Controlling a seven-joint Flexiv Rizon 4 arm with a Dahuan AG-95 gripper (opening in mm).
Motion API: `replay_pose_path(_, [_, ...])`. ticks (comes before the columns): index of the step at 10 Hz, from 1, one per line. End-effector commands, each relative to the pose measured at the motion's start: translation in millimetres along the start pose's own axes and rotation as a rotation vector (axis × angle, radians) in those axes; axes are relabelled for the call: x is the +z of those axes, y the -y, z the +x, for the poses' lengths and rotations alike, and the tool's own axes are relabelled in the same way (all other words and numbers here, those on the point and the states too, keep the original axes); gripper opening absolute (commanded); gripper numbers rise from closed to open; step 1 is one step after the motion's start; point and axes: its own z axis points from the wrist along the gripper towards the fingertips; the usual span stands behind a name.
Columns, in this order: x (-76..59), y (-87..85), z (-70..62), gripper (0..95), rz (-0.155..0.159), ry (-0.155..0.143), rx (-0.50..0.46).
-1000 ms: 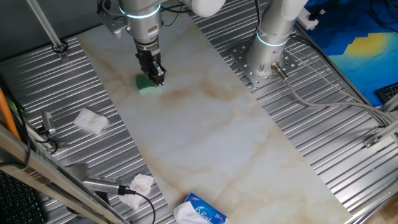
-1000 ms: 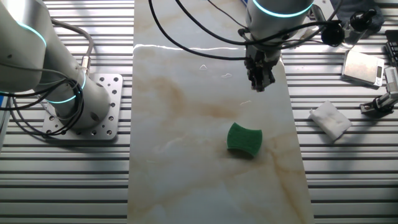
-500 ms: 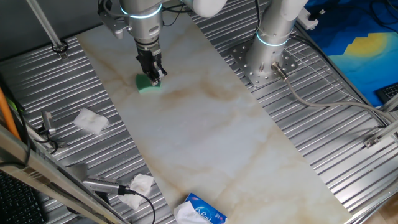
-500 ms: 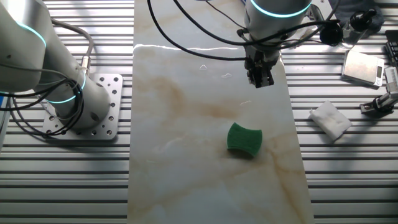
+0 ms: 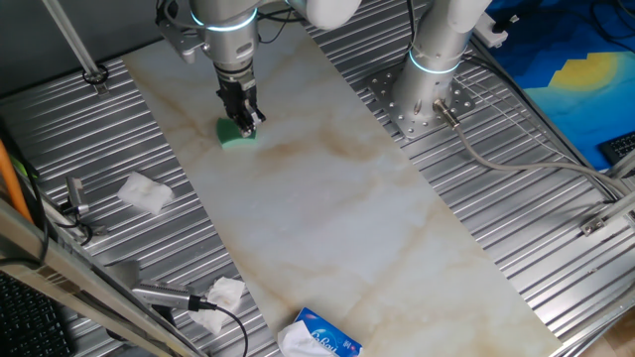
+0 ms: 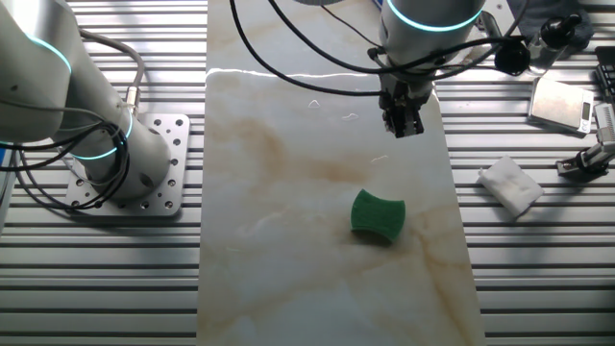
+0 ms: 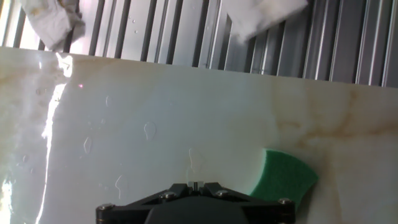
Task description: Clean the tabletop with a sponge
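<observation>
One sponge (image 6: 378,214) lies flat on the marble desk (image 6: 288,250), free of the arm and waiting to be picked up for wiping. The jaws (image 6: 402,120) hang above the slab holding nothing; whether they are parted or pressed together I cannot tell. In the other fixed view the sponge sits near them, towards 6 o'clock, not touching.

Robotics laboratory test bench.

A ribbed grey metal bench (image 5: 496,248) carries a marble-look tabletop (image 5: 327,198). A second robot arm stands bolted to a perforated metal base plate (image 6: 144,197). Bundled black cables (image 6: 288,58) cross the bench, and a computer keyboard (image 5: 620,149) sits at its edge.
</observation>
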Motion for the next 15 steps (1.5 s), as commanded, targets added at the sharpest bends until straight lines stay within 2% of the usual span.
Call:
replay_pose_path(1, [0.1,-0.1,-0.6,0.0,-0.001,-0.001,-0.001])
replay_pose_path(3, [0.4,-0.3,0.2,0.0,-0.002,-0.008,0.000])
replay_pose_path(4, [0.9,-0.1,0.3,0.0,-0.001,-0.027,0.018])
replay_pose_path(5, [5.5,6.1,2.4,0.0,0.002,-0.067,0.062])
replay_pose_path(6, [10.6,12.7,4.8,0.0,0.008,-0.075,0.069])
replay_pose_path(7, [32.1,38.7,16.3,0.0,0.004,-0.077,0.060])
replay_pose_path(8, [42.7,51.8,21.8,0.0,0.004,-0.079,0.059])
replay_pose_path(10, [55.7,77.1,29.4,0.0,0.001,-0.082,0.050])
replay_pose_path(13, [70.2,99.9,31.7,0.0,0.002,-0.091,0.039])
replay_pose_path(15, [77.2,106.2,30.6,0.0,-0.005,-0.131,0.069])
